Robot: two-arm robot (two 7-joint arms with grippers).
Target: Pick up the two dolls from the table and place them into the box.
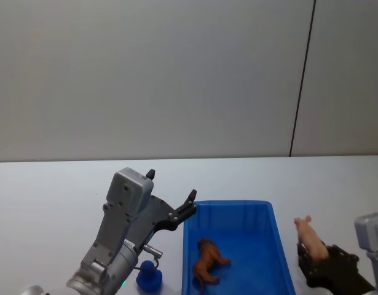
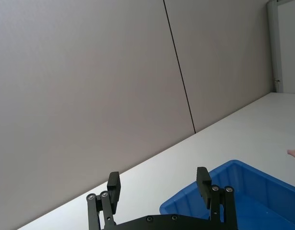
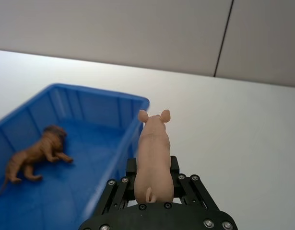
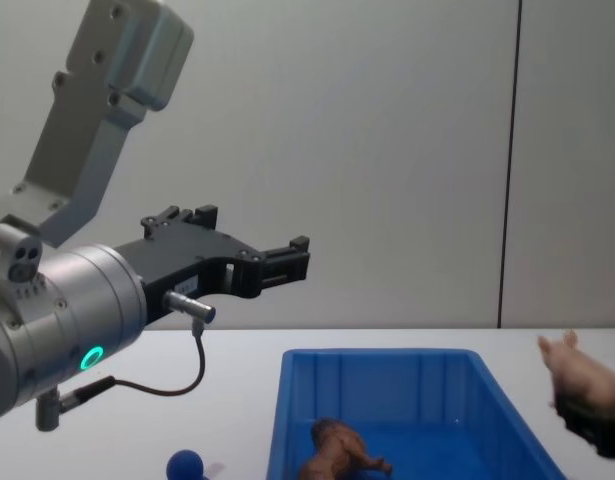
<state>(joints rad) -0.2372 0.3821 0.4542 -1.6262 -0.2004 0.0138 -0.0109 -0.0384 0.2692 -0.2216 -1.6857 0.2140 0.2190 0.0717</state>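
The right gripper grips the pig, nose pointing away, in the air just right of the box, so the box lies to its left with the brown doll already inside, while the left gripper hangs open near the box's far left corner.

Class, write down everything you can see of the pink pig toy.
The pink pig is a smooth, pale pink figure that looks like plastic or rubber, with two rounded ears, a plump body and a small curled tail. The right claw is shut on its flanks, with the tail end nearest the claw's base and the head pointing away from the robot. It hangs just right of the blue box, outside its rim, above the white table. Nothing else touches it.
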